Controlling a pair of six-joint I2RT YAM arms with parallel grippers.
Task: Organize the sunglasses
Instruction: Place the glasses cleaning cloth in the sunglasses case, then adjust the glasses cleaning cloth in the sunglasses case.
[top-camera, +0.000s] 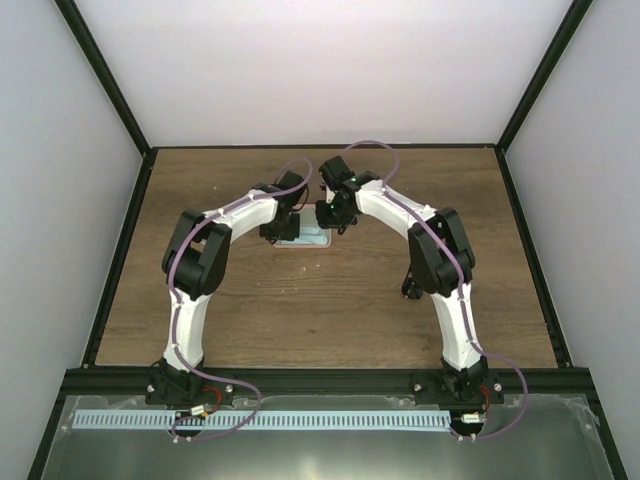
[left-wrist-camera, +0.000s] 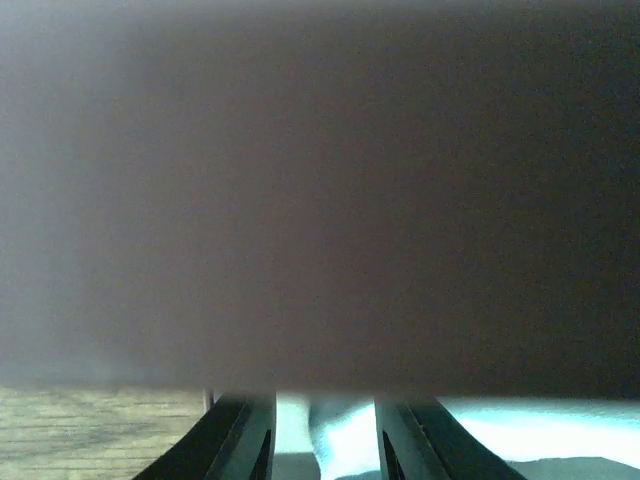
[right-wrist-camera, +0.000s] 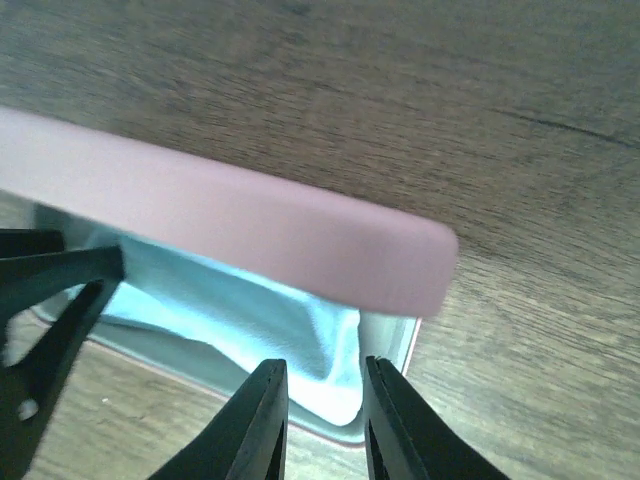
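The pink case (top-camera: 312, 241) lies open at the back middle of the table, and both grippers meet over it. In the right wrist view its pink lid (right-wrist-camera: 250, 230) hangs half raised over the base (right-wrist-camera: 392, 340), and a light blue cloth (right-wrist-camera: 220, 310) is bunched inside. My right gripper (right-wrist-camera: 320, 425) is open at the cloth's near corner, with nothing pinched between its fingers. My left gripper (left-wrist-camera: 325, 445) is also open, the cloth (left-wrist-camera: 350, 440) showing between its fingers. The blurred lid (left-wrist-camera: 320, 200) fills most of the left wrist view. The sunglasses are hidden.
Wooden tabletop (top-camera: 300, 310) surrounds the case. White walls with black frame posts close in the left, right and back. The left gripper's dark fingers (right-wrist-camera: 50, 300) reach into the right wrist view at the case's far end.
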